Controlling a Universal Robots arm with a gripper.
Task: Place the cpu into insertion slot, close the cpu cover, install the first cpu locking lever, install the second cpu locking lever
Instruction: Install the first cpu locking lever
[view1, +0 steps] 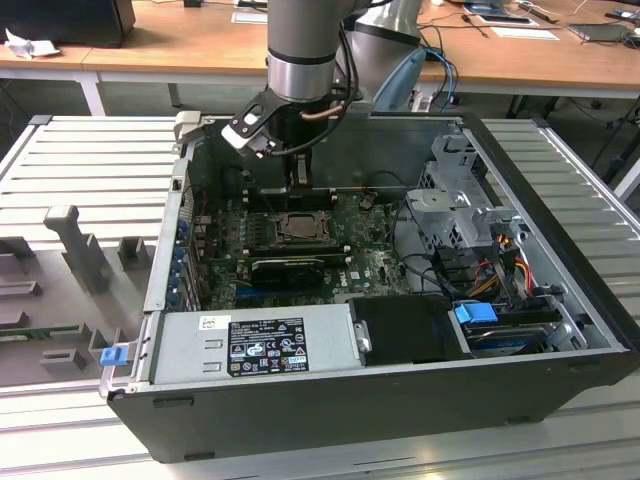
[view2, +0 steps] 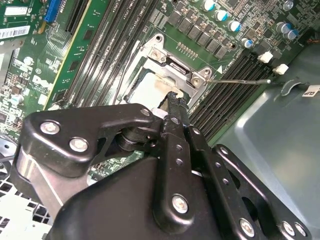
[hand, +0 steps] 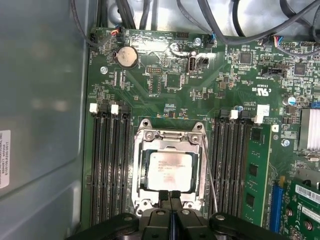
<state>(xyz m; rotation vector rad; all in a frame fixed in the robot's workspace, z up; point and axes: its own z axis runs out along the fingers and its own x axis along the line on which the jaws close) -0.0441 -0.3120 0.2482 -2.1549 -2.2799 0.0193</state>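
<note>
The cpu (hand: 170, 170) lies flat in the insertion slot (view1: 296, 228), its pale top showing through the cut-out of the cpu cover (hand: 142, 165). The metal cover frame lies down over the chip. My gripper (hand: 171, 196) is shut, with nothing between its fingers. Its tip (view2: 174, 96) rests at the cover's edge, right at the rim of the chip (view2: 150, 90). A thin wire locking lever (hand: 210, 175) runs along one side of the socket. Its free end (view2: 250, 81) sticks out over the black memory slots. In the exterior view the arm hangs over the socket's far side.
Long black memory slots (hand: 107, 165) flank the socket on both sides. A black card (view1: 288, 268) sits just in front of it, then the power supply (view1: 260, 345). A drive cage (view1: 455, 205) and cables fill the exterior view's right. The grey case wall (hand: 40, 115) is close.
</note>
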